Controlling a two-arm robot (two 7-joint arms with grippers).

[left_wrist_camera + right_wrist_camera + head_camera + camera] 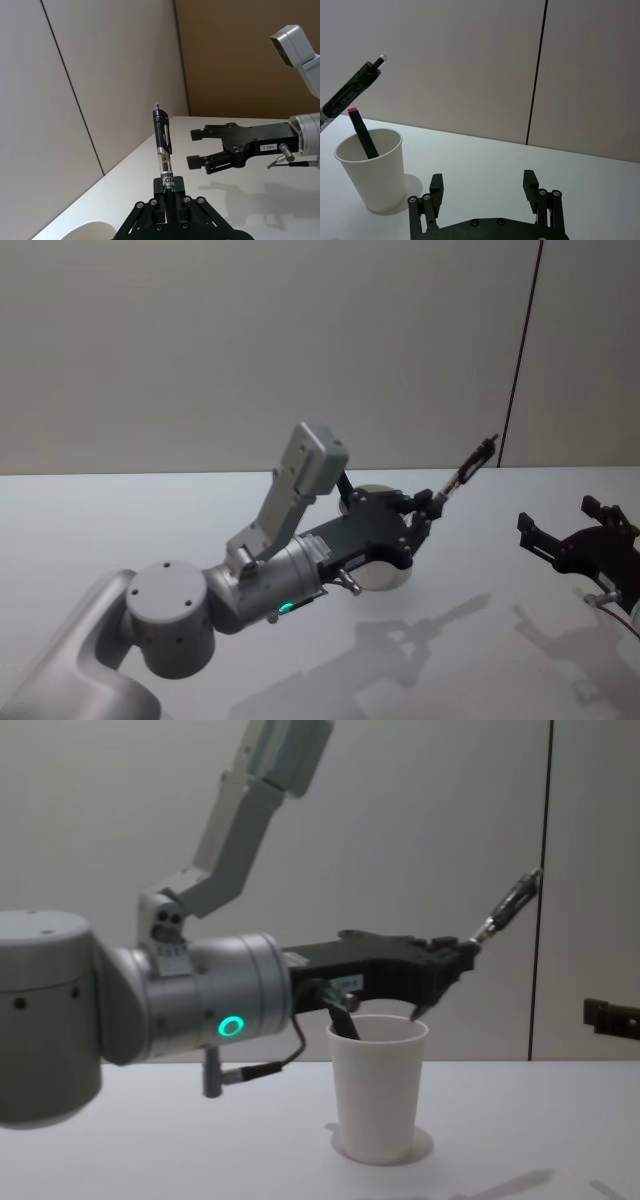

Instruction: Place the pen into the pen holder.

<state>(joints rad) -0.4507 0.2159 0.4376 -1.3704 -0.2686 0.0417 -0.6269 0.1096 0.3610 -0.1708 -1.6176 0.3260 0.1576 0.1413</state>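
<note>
Reaching in from the left, the left arm stretches across the white table point(120, 520). Its left gripper point(432, 505) hangs in the air over the paper cup point(378, 1090). The fingers are pinched tight on the lower end of the pen point(468, 468). The pen has a clear barrel and a black upper part with a clip. It slants up and to the right, with its button end highest, and its whole length is above the cup's rim, outside the cup. In the chest view the held end sits just right of the rim.

The cup stands upright on the table below the gripper's black body. A dark marker point(362, 134) with a pink tip leans inside it against the wall.

Farther right, well apart from the cup, the right gripper point(557, 515) is low over the table. Its two fingers are spread wide and nothing is between them. They point back toward the cup and the pen.
</note>
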